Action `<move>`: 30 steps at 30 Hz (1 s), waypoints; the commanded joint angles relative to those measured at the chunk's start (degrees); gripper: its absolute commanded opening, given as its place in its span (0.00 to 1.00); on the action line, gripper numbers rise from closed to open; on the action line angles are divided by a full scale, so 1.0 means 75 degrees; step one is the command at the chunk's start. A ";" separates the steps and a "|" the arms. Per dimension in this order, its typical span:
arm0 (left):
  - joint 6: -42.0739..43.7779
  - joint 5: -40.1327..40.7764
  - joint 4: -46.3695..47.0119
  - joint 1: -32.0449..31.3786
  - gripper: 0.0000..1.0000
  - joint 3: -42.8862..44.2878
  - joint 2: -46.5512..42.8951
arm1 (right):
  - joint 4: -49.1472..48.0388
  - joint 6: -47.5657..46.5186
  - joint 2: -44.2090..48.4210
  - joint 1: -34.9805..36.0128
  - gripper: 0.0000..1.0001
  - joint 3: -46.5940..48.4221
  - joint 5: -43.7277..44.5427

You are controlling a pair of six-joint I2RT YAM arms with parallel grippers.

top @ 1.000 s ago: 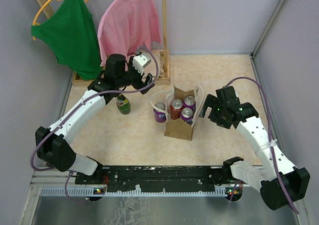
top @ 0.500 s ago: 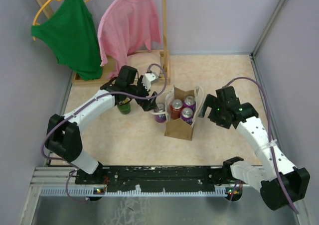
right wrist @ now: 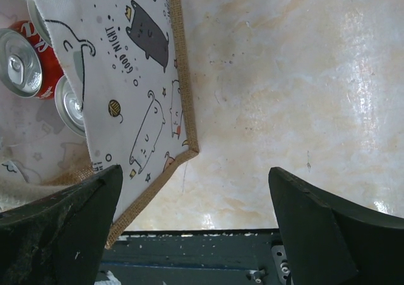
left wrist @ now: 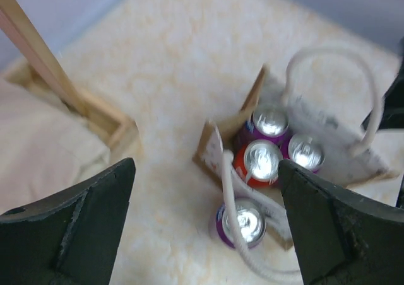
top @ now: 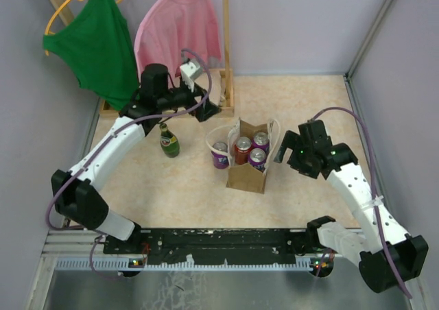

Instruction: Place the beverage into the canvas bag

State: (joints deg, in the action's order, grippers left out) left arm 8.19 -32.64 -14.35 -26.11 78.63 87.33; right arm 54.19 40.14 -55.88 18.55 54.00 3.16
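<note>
Near canvas bag (top: 245,176), bottle (top: 169,142) upright (neck up), left end effector (left wrist: 206,165) spread, right end effector (right wrist: 194,170) spread

**Items on the pale worktop (top: 322,104), counted by kind.**
One tan canvas bag (top: 247,177) with two pale loop handles (left wrist: 328,55). Four aluminium drink cans: one red can (top: 243,145) and three purple cans (top: 220,152). One green glass bottle (top: 169,142). Two hanging garments: one green sleeveless top (top: 99,46) and one pink top (top: 177,36). One wooden rack (top: 226,49). Two white robot arms: left arm (top: 110,149) and right arm (top: 351,181).
</note>
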 commanded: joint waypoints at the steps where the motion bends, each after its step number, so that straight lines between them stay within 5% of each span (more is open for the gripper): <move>1: -0.1521 -0.0178 0.1256 0.0307 1.00 0.0574 -0.0494 | -0.0283 -0.0059 -0.0209 -0.0074 0.99 0.0122 -0.0106; 17: -0.1385 0.1205 0.0935 0.0962 0.99 -0.0046 0.1164 | -0.0198 -0.0093 -0.0160 -0.0075 0.99 0.0178 -0.0107; 24: -0.0403 0.0373 -0.0188 0.0896 0.97 0.0806 0.2379 | -0.0083 -0.0045 -0.0075 -0.0075 0.99 0.0180 -0.0027; 30: 0.0782 -0.0348 -0.0957 0.0478 0.96 0.0311 0.2125 | -0.0022 0.0063 0.0040 -0.0070 0.99 0.0096 0.0036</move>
State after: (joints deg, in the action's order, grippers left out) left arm 6.31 -29.45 -16.69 -20.25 82.61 105.65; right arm 54.17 40.14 -57.34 18.55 54.00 2.87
